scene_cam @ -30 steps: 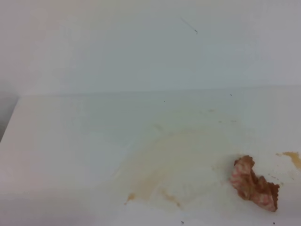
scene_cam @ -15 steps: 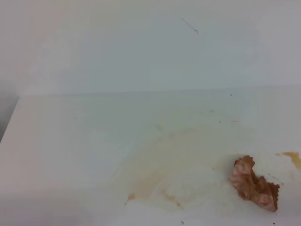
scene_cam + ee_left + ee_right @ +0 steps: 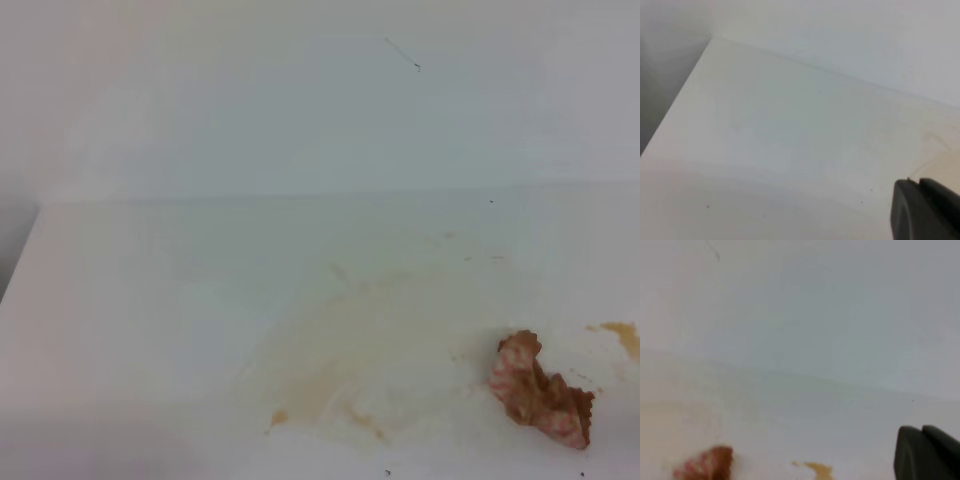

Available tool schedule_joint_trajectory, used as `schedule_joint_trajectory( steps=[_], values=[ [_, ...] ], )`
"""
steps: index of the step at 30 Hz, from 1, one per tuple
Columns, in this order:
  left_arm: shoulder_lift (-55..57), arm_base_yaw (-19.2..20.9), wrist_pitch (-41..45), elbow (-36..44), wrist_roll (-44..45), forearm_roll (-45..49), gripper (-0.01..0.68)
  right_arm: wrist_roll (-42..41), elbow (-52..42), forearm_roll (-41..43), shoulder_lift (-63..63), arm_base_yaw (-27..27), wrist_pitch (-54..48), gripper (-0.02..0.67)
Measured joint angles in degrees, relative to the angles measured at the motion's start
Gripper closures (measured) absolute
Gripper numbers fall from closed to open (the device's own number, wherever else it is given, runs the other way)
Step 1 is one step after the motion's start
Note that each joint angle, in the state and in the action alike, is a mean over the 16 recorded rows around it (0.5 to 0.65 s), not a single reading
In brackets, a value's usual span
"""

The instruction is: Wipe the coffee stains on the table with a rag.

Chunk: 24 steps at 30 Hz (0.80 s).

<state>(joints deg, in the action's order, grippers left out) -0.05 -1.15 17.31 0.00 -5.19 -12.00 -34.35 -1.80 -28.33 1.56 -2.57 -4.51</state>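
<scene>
On the table point(image 3: 150, 300) in the high view, the rag point(image 3: 540, 392) lies bunched at the near right, loose, no arm in sight; the coffee stains point(image 3: 360, 350) spread as a pale smear to its left, small spot to its right. Left wrist view: bare tabletop, left gripper point(image 3: 925, 210) a dark tip at the corner, jaw state unclear. Right wrist view: right gripper point(image 3: 927, 452) clenched on nothing, rag lower left. Step looks like pre-grasp; next needs opening, descending onto the rag.

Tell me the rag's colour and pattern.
The rag is pink-red and white patterned, with brown staining along its edges. It shows best in the exterior high view.
</scene>
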Motion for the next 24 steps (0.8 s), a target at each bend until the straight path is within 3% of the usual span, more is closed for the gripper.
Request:
schedule_joint_trajectory(
  steps=[9, 24],
  values=[
    [0.00, 0.00, 0.05, 0.00, 0.00, 0.00, 0.678, 2.05, -0.22, -2.48, 0.00, 0.00, 2.71, 0.650],
    [0.00, 0.00, 0.16, 0.00, 0.01, 0.00, 0.677, 31.78, 0.15, 21.73, -0.16, 0.00, -11.37, 0.650]
  ],
)
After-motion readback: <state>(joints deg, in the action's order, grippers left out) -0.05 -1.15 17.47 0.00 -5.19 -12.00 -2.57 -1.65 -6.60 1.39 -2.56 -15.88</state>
